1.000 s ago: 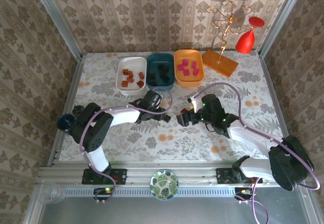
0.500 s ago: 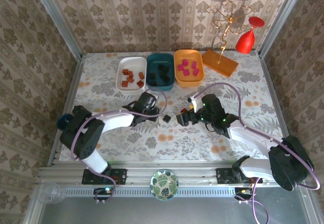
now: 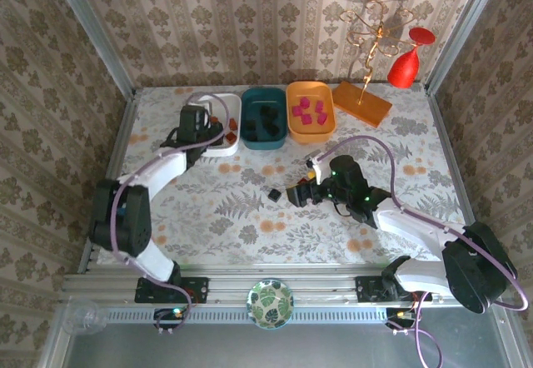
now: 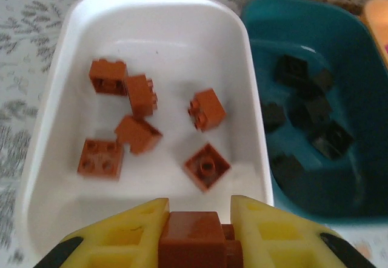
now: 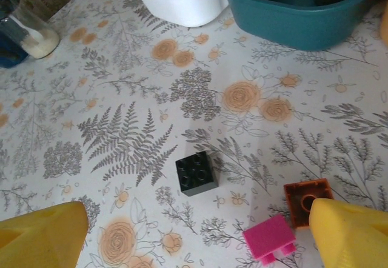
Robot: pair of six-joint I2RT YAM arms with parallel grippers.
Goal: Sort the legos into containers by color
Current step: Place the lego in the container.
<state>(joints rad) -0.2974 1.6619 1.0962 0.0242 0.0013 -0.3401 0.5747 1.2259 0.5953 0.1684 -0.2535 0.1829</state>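
Two grippers, each read outward from its own fingers. My left gripper (image 4: pixel 197 216) is clenched on a brown brick (image 4: pixel 195 236) and hovers above the near rim of the white tub (image 4: pixel 151 4). Ahead of its fingers six loose brown bricks (image 4: pixel 207 167) lie on the tub floor. To their right stands the teal tub (image 4: pixel 364 56), holding black bricks (image 4: pixel 332 139).

My right gripper (image 5: pixel 197 231) stands released, jaws wide, low over the table (image 5: pixel 121 68). Between them lie a pink brick (image 5: pixel 270 237), an orange-brown brick (image 5: pixel 306 196) just beside the right finger, and, farther ahead, a black brick (image 5: pixel 196 172). Well beyond sits the orange tub (image 3: pixel 311 110).
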